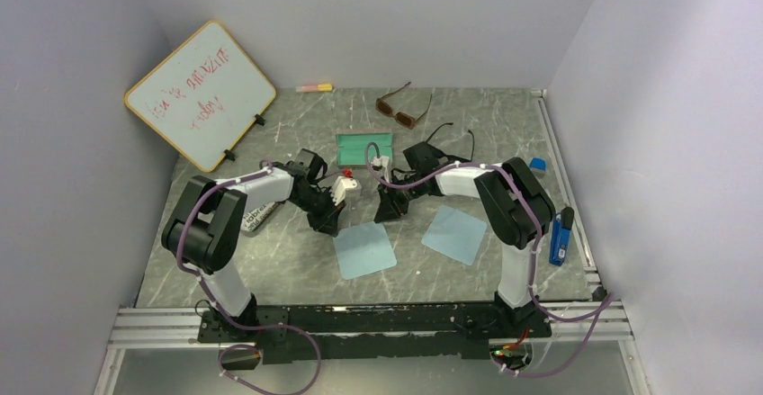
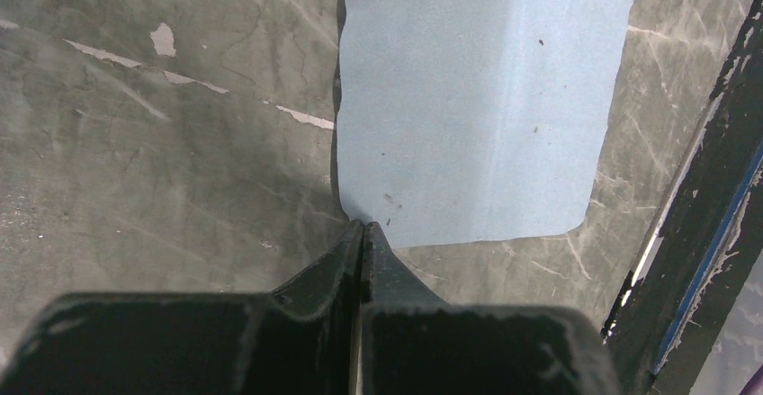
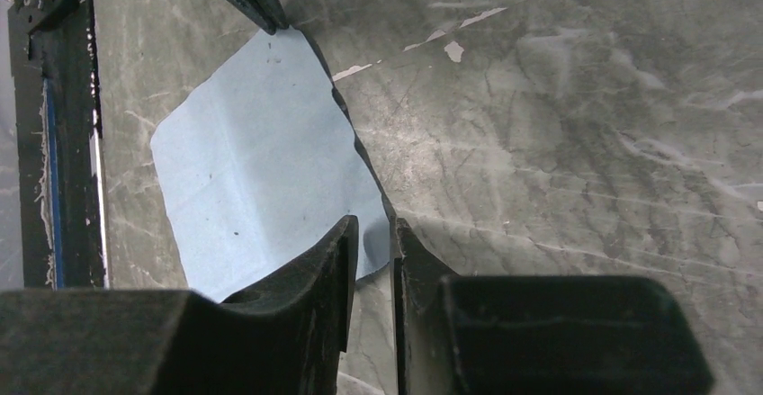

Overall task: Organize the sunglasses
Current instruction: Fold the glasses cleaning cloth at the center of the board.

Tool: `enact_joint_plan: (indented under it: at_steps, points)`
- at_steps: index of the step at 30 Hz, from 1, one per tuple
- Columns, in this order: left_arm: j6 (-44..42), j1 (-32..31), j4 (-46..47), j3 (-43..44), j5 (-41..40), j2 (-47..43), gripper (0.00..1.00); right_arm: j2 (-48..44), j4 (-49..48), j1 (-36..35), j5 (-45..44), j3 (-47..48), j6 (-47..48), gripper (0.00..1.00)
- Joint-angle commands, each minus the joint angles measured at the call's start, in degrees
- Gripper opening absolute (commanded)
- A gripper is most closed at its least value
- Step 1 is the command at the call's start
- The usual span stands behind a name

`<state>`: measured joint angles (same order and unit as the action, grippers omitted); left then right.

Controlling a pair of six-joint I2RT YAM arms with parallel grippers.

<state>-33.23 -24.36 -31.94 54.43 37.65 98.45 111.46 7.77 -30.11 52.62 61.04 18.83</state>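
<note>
The brown sunglasses [image 1: 402, 107] lie open at the back of the table. The black sunglasses [image 1: 453, 137] lie just in front of them, partly hidden behind my right arm. Both grippers are down at the far edge of a blue cloth [image 1: 364, 249]. My left gripper [image 1: 331, 226] [image 2: 363, 226] is shut on the cloth's [image 2: 477, 98] corner, and the edge beside it looks slightly raised. My right gripper [image 1: 389, 213] [image 3: 373, 224] straddles the cloth's [image 3: 261, 170] other far corner, its jaws a narrow gap apart.
A second blue cloth [image 1: 454, 233] lies to the right. A green case [image 1: 360, 149] sits behind the grippers and a grey pouch [image 1: 258, 218] under the left arm. A whiteboard [image 1: 200, 94] leans at the back left, and a blue tool [image 1: 560, 236] lies by the right rail.
</note>
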Motion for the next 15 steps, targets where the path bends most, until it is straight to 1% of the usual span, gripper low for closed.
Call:
enact_joint_plan:
  at_steps: [1, 7, 11, 15]
  points:
    - [0.2, -0.3, -0.3, -0.7, -0.4, -1.2, 0.05, 0.3, -2.2, -0.2, 0.5, -0.3, -0.5, 0.23]
    - [0.2, -0.3, -0.4, -0.7, -0.4, -1.2, 0.05, 0.5, 1.1, -0.2, 1.3, 0.5, 2.5, 0.22]
    - [0.3, -0.3, -0.3, -0.8, -0.4, -1.3, 0.05, 0.1, 4.2, -0.2, 1.9, 1.4, 5.0, 0.26]
    - [0.2, -0.3, -0.3, -0.8, -0.4, -1.2, 0.05, -0.5, 4.3, -0.2, 1.4, 1.4, 5.4, 0.26]
